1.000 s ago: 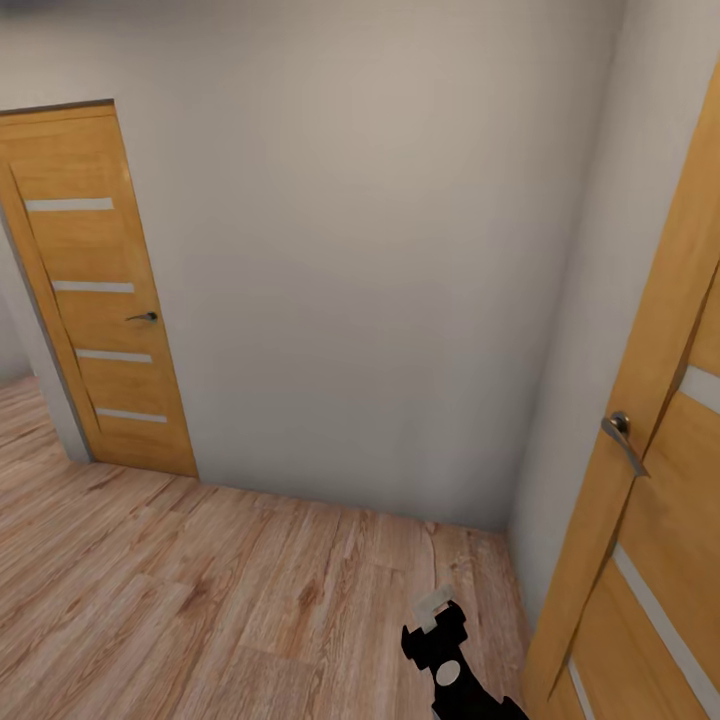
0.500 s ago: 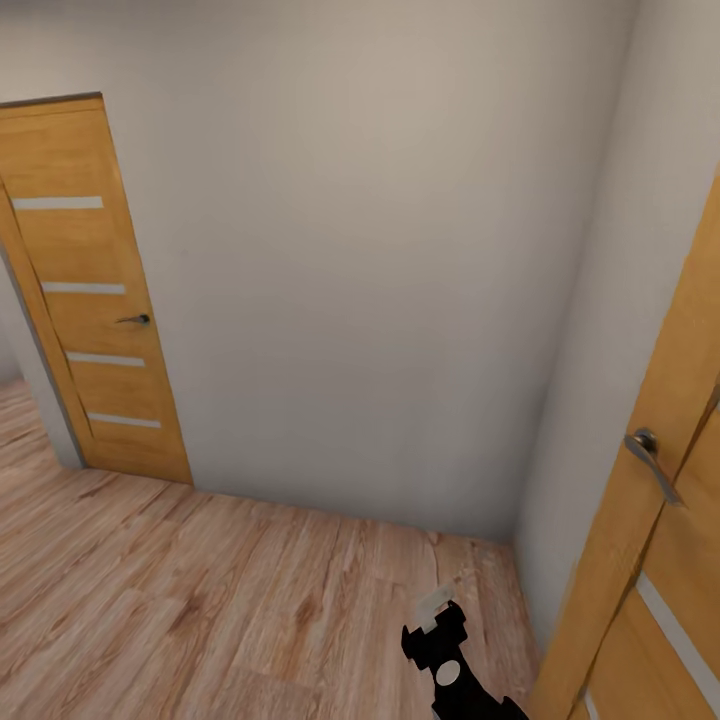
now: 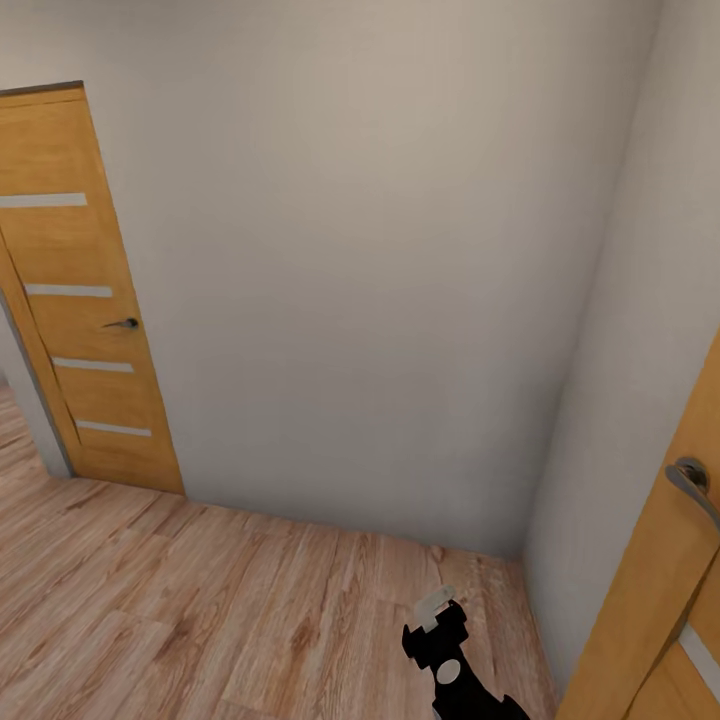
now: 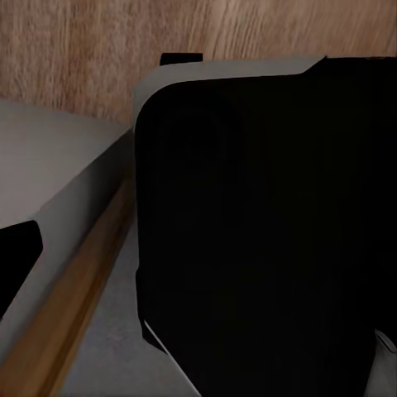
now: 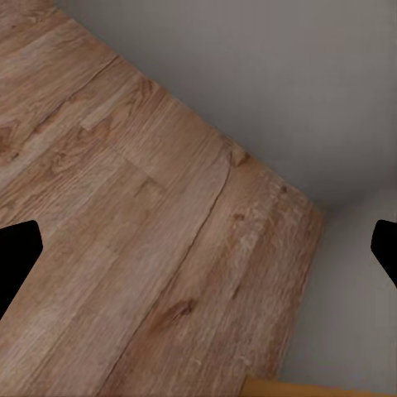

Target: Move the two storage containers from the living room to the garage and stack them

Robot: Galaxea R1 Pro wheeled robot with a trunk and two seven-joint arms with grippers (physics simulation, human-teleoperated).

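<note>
The robot faces a bare wall corner [image 3: 520, 545]; the right gripper [image 5: 198, 248] hangs spread wide, empty, over wood planks [image 3: 200, 620]; the left gripper's state can't be told.

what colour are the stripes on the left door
Pale grey-white horizontal stripes on the orange-brown wooden door, best seen in the head view.

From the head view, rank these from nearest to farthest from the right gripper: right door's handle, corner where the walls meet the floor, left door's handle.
1. Corner, just ahead of the right gripper.
2. Right door's handle, to its right.
3. Left door's handle, far left.
</note>
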